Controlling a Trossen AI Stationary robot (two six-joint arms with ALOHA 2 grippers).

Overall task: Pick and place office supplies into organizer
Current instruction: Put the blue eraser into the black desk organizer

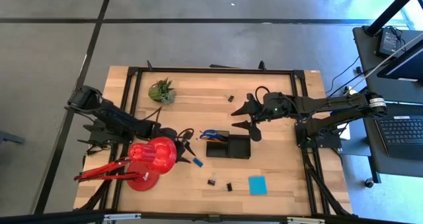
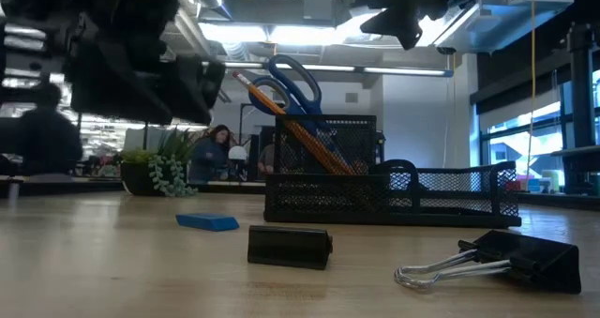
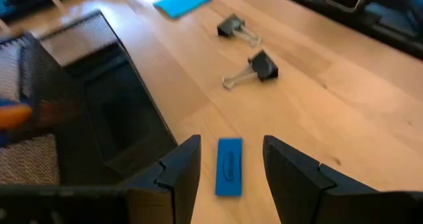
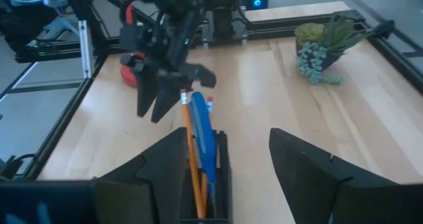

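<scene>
Left gripper [image 3: 231, 168] hangs over blue eraser [image 3: 229, 167] on desk [image 3: 344, 112], fingers spread. Right gripper [image 4: 225, 164] above organizer [image 1: 228, 146], fingers spread, holding nothing. Scissors [image 4: 202, 141], pencil [image 4: 190, 151] stand inside organizer.

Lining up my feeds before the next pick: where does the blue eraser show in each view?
High view: blue eraser left of the black organizer.
Low view: eraser flat on the table, left of and in front of the organizer.
Left wrist view: eraser between the left end effector's fingers.
Right wrist view: not in it.
Shared landmark: the organizer.
</scene>
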